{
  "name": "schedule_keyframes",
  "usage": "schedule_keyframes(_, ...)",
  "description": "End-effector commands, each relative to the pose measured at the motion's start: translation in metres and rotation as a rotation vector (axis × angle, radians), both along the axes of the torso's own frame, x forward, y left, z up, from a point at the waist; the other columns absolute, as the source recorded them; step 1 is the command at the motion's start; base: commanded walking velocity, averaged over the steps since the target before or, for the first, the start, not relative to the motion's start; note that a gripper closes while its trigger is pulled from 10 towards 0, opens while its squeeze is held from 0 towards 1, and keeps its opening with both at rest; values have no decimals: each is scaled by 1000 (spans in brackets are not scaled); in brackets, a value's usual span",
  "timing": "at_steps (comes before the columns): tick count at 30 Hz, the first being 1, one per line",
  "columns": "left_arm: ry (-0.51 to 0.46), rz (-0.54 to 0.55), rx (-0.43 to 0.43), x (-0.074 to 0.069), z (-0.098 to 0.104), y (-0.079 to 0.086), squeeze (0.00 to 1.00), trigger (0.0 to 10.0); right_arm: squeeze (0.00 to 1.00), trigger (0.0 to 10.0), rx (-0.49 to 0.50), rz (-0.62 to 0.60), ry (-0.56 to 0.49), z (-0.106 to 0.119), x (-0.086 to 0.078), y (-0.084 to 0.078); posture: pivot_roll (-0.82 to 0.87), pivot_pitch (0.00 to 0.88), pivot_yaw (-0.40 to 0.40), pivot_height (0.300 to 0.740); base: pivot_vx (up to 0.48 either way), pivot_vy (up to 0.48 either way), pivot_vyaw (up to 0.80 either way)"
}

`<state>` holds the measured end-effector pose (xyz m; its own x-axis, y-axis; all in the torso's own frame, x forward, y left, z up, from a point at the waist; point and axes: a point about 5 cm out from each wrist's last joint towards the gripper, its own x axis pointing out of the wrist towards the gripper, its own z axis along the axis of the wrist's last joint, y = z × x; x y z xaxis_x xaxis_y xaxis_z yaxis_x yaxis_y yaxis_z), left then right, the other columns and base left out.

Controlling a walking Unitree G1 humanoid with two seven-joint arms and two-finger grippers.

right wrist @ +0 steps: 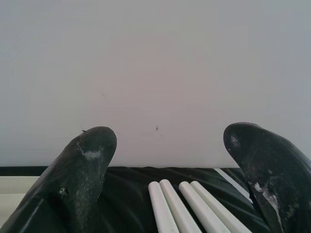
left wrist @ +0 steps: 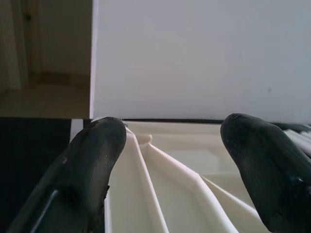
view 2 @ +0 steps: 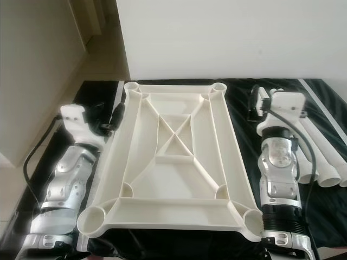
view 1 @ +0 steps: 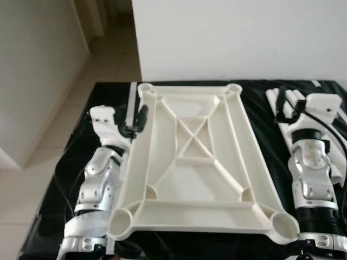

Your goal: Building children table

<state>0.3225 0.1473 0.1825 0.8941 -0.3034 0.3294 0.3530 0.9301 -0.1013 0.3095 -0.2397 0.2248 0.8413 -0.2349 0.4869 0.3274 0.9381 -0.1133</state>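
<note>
The left gripper (left wrist: pixel 170 160) has its two black fingers (left wrist: pixel 92 165) spread wide apart, grasping nothing; between them and just past their tips lies the far-left part of the table top (view 1: pixel 195 162), a cream plastic panel lying upside down with its ribs and crossed braces facing up; the left finger sits at the panel's outer edge, though whether it touches the plastic cannot be told; beyond the fingertips the panel runs on to a white wall (left wrist: pixel 194 58), and off to the side of the fingers a doorway and pale floor (left wrist: pixel 43 97) open up.

The right gripper (right wrist: pixel 170 179) likewise holds its fingers (right wrist: pixel 85 170) released, wide apart and closed on nothing; ahead of the tips, on the black cloth (right wrist: pixel 126 194), lie four white table legs (right wrist: pixel 187 206) side by side, long tubes running away from the fingers towards the wall; they are near the tips but apart from them.

From the head, the left arm (view 1: pixel 100 179) lies along the panel's left edge and the right arm (view 2: pixel 279 162) along its right side, well apart from each other with the panel between; round sockets (view 1: pixel 283 225) stand at the panel's corners; the tubes rest just beyond and outward of the right arm, on the same black cloth that covers the surface under everything.
</note>
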Motion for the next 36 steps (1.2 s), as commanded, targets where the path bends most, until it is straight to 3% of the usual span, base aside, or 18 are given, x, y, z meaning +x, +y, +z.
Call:
schedule_keyframes(1,-9,-76,48,-4,-3,-6,0,10000,0,10000,3,-6,-2,1,-1,-2,-7,0,1,740,0,0,0)
schedule_keyframes(8,-10,-86,52,-8,-4,-6,0,10000,0,10000,9,10,26,-7,-1,4,-1,0,1,740,0,-85,0)
schedule_keyframes(24,4,-78,27,-9,-3,-4,0,10000,0,10000,22,26,56,-14,0,10,-1,0,1,740,0,-451,0)
schedule_keyframes(29,27,-40,-27,-7,-3,-2,0,10000,0,10000,16,29,54,-13,-2,9,-8,0,3,740,0,0,0)
schedule_keyframes(36,43,-21,-31,-4,-4,0,0,10000,0,10000,12,34,55,-13,-1,10,-9,0,6,740,0,0,0)
